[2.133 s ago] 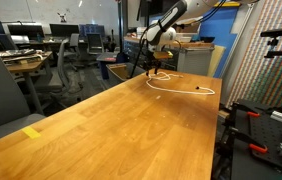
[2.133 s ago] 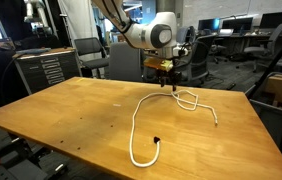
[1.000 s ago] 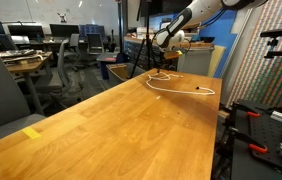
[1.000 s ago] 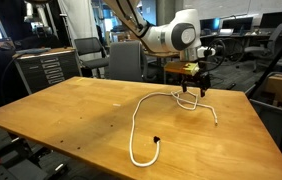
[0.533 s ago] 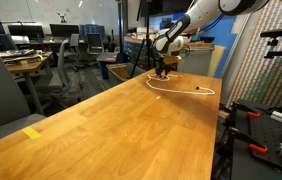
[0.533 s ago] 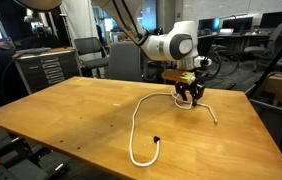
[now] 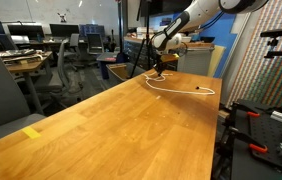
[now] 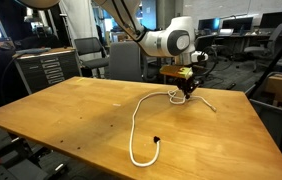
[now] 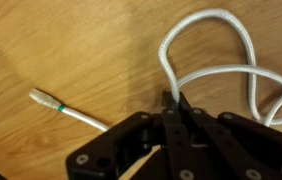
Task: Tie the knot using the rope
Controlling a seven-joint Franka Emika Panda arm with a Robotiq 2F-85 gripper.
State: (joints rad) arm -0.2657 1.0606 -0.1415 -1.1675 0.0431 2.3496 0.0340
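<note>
Rope (image 9: 214,15) leads straight out ahead of the claw (image 9: 171,110) in the wrist view. The two fingers (image 9: 184,125) are pressed together with the white cord pinched between them, so the claw is closed on the rope at the foot of a small loop. That loop opens directly beyond the claw and curls over to one side of it, where the strand crosses itself. A free end (image 9: 43,98) with a greenish tip lies flat on the tabletop (image 9: 41,40) off to the other side of the claw. It is apart from the loop, and its short straight length slants back toward the claw. In an exterior view the claw (image 8: 186,91) stands low over the tabletop, and from it the long remainder of the rope (image 8: 133,125) sweeps away in a wide curve that ends in a hook. By my reading, the coming move turns on the free end lying beside the claw and outside the loop: it would have to be carried across and through the opening ahead of the claw.
</note>
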